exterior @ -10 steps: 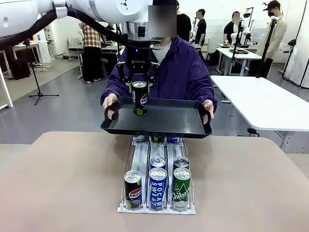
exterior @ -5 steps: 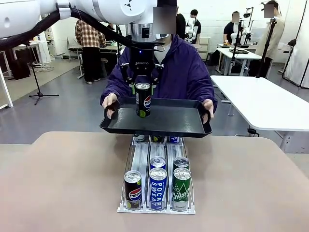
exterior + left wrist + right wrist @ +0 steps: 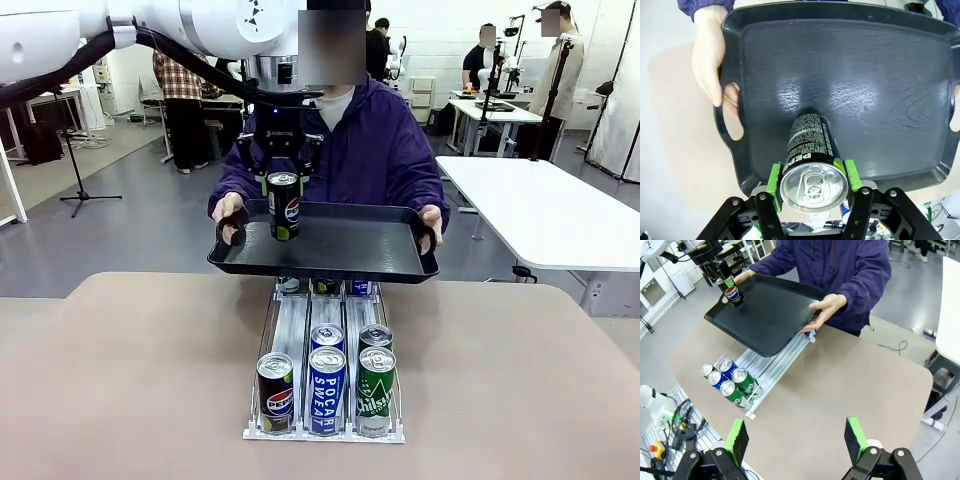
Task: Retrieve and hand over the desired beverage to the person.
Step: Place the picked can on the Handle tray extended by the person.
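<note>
The person (image 3: 385,150), in a dark purple jacket, holds a black tray (image 3: 365,255) by both handles above the table's far edge. A black Pepsi can (image 3: 284,205) stands upright at the tray's left end, its base down at the tray floor. My left gripper (image 3: 283,182) is shut on the can's top. From the left wrist view, the green pads (image 3: 774,176) clamp the can (image 3: 810,145) over the tray (image 3: 875,100), with a hand (image 3: 707,55) on the handle. My right gripper (image 3: 796,439) hangs open high above the table, far from the tray (image 3: 770,315).
A clear rack (image 3: 325,432) on the table's middle holds lanes of cans: Pepsi (image 3: 275,392), Pocari Sweat (image 3: 326,390) and green cans (image 3: 376,390). A white table (image 3: 545,210) stands to the right behind. Other people stand farther back.
My left gripper and the Pepsi can have shifted slightly left over the tray, still gripped. The person keeps the tray steady.
</note>
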Tool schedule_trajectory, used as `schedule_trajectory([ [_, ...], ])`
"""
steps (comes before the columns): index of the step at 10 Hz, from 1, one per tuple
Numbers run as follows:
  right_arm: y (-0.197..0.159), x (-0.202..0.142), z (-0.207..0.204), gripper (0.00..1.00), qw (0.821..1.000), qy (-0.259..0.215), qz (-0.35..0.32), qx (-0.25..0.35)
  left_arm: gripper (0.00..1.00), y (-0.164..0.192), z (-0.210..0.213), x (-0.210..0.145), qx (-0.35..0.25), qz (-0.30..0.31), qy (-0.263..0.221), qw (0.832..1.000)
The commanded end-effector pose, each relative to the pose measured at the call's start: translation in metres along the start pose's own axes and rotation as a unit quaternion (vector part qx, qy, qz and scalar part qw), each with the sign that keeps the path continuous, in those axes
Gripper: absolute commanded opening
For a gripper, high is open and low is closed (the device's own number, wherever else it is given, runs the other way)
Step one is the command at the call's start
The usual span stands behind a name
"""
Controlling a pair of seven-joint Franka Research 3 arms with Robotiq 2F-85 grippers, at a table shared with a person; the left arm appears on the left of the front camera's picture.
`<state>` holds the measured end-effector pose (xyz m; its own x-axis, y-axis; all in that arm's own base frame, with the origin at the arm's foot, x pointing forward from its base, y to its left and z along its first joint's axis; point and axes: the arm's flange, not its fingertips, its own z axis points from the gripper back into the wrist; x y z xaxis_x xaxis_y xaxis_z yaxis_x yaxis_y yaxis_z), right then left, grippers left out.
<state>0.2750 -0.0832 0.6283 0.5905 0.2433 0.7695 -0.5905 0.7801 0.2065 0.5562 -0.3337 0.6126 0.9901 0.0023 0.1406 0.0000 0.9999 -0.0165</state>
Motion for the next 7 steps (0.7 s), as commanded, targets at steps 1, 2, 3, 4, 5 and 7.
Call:
schedule_trajectory([
  [1, -0.001, -0.001, -0.004, 1.0, 1.0, -0.006, 0.003, 0.015, 0.59, 0.008, -0.004, 0.01, -0.007, 0.004, 0.006, 1.0],
  [2, -0.001, -0.001, -0.004, 1.0, 1.0, -0.006, 0.003, 0.015, 0.59, 0.01, -0.011, 0.013, -0.003, 0.007, 0.01, 1.0],
  [3, -0.001, -0.001, -0.004, 1.0, 1.0, -0.006, 0.003, 0.015, 0.59, 0.01, -0.015, 0.017, 0.002, 0.006, 0.012, 1.0],
  [4, -0.001, -0.001, -0.004, 1.0, 1.0, -0.006, 0.003, 0.015, 0.59, 0.01, -0.019, 0.019, 0.002, 0.008, 0.015, 1.0],
  [5, -0.001, -0.001, -0.004, 1.0, 1.0, -0.006, 0.003, 0.015, 0.59, 0.01, -0.021, 0.02, 0.002, 0.008, 0.017, 1.0],
  [7, -0.001, -0.001, -0.004, 1.0, 1.0, -0.006, 0.003, 0.015, 1.0, 0.009, -0.022, 0.02, -0.004, -0.001, 0.021, 1.0],
])
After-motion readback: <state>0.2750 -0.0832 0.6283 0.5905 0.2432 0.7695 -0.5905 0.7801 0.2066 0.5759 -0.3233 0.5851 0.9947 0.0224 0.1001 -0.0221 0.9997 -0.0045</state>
